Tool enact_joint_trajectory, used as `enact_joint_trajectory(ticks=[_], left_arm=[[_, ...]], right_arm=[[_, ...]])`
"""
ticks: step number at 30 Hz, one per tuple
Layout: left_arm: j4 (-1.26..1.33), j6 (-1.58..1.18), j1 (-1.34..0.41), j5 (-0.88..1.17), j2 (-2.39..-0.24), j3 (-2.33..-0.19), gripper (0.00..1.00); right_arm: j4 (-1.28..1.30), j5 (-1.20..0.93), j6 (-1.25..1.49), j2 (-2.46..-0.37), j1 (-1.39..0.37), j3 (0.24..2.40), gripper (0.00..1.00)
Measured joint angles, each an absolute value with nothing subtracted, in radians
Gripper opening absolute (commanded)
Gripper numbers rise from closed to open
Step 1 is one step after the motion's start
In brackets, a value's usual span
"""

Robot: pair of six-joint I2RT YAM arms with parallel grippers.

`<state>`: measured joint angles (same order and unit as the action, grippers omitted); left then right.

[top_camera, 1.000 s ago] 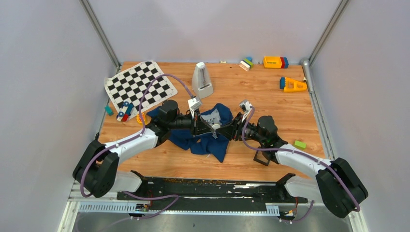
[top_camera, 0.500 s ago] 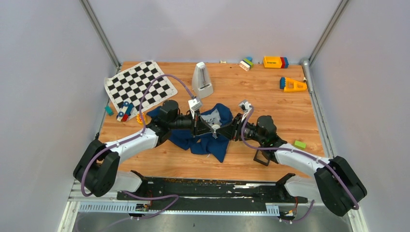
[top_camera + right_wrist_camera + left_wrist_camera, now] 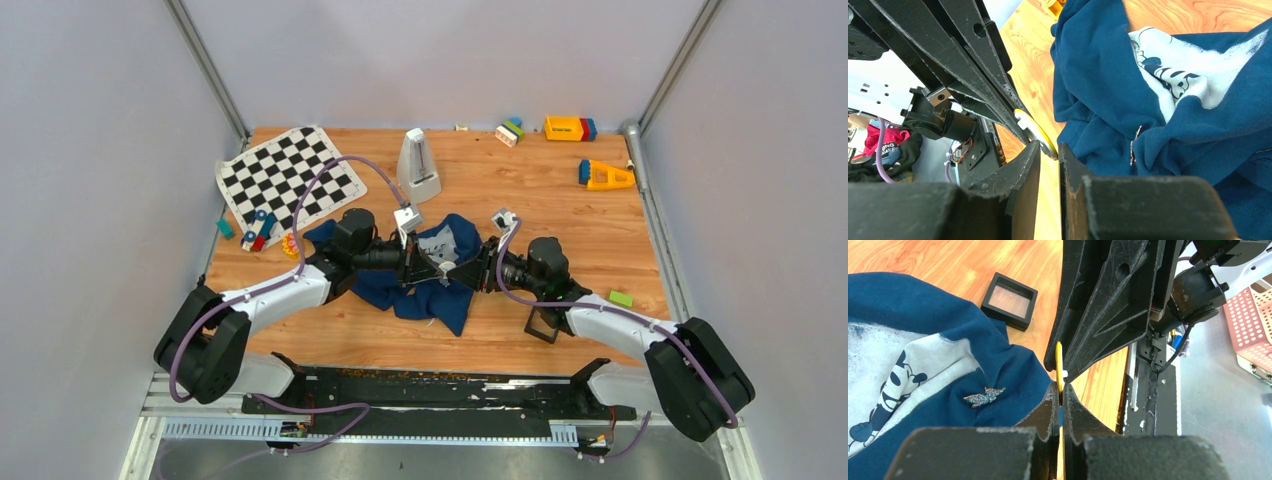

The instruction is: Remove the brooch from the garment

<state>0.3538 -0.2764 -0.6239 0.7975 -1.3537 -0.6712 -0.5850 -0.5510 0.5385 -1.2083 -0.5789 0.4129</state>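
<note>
Showing yellow brooch point(image 3: 1059, 365) edge-on, navy garment point(image 3: 908, 305) beside

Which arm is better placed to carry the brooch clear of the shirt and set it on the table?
Left, probably. The left gripper looks shut on the brooch, which sits edge-on between its tips, off the garment. The right gripper only meets the brooch's rim; whether it grips is unclear.

Pale grey walls point(image 3: 450, 60) stand beyond and to either side of the left gripper point(image 3: 438, 268); a wood-grain tabletop point(image 3: 560, 210) lies beneath, evenly lit.
</note>
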Motion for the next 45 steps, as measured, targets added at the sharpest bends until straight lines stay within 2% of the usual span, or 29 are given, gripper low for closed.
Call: enact_joint_trajectory(ticks=[31,36,41,45], left_arm=[[0.362,-0.26,-0.635,0.748,-1.364,-0.682,0.0],[0.371,-0.261,-0.642,0.746,-1.364,-0.684,0.0],[0.374,-0.273,-0.646,0.746,-1.365,-0.684,0.0],[0.384,-0.295,-0.649,0.755,-1.391,-0.688,0.0]], right_arm=[[-0.578,-0.546,0.639,-1.217,-0.537,0.422,0.19],[-0.588,-0.551,0.651,-1.209,-0.529,0.414,0.21],[-0.599,-0.55,0.66,-1.209,-0.526,0.411,0.29],[-0.607,-0.546,0.657,-1.209,-0.518,0.41,0.3]])
